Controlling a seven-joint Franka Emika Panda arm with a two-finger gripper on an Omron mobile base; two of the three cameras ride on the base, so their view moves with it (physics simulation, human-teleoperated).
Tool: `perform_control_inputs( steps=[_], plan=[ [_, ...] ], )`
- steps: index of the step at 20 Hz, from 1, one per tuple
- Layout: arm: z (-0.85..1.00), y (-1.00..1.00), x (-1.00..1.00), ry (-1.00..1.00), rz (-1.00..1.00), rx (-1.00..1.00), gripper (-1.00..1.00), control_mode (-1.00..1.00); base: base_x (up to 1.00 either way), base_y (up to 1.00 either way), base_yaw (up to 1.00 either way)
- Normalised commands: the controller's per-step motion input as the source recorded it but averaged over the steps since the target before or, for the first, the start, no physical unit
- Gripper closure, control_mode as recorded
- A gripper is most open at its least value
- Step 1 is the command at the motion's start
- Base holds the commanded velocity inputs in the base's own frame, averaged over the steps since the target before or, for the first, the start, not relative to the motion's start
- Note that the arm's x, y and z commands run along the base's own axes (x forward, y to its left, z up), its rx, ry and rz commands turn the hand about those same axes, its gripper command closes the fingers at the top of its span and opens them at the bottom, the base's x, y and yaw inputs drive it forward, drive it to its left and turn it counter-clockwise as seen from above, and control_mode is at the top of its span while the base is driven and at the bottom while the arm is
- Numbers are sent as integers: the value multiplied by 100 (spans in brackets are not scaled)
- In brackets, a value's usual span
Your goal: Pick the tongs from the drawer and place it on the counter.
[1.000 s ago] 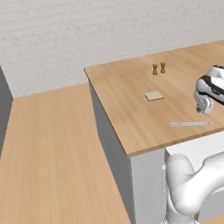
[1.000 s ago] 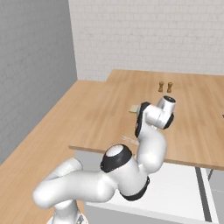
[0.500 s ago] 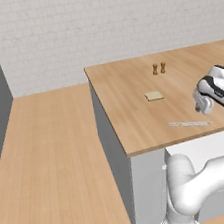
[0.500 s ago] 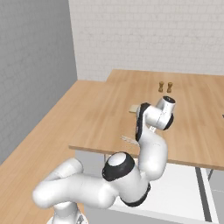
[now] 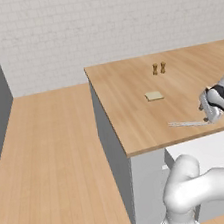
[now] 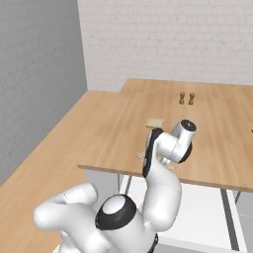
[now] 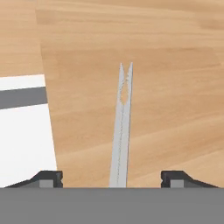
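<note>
The tongs (image 7: 121, 131) lie on the counter (image 7: 175, 87) between the spread-apart gripper (image 7: 113, 178) fingers.

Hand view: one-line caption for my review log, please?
Tongs lie flat on the wooden counter, centred between the open hand's fingertips, drawer alongside.

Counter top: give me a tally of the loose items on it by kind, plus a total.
Tongs: 1, lying flat near the front edge of the counter
Yellowish square pad: 1
Small brown shakers: 2, side by side toward the back
Total: 4
</note>
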Motion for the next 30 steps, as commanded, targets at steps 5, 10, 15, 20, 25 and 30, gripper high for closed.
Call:
perform_control_inputs(
  steps=[5,10,15,20,25,30],
  plan=[
    [60,15,-32,-4,-1,0,-100,-100,0,0,0],
    [74,24,-22,0,0,-4,-100,-100,0,0,0],
    [67,26,-34,-4,0,-7,-100,-100,0,0,0],
    [48,15,-52,-20,0,-6,-100,-100,0,0,0],
    [53,17,-63,-26,0,-5,-100,-100,0,0,0],
    [52,18,-59,-23,0,-6,-100,-100,0,0,0]
  ],
)
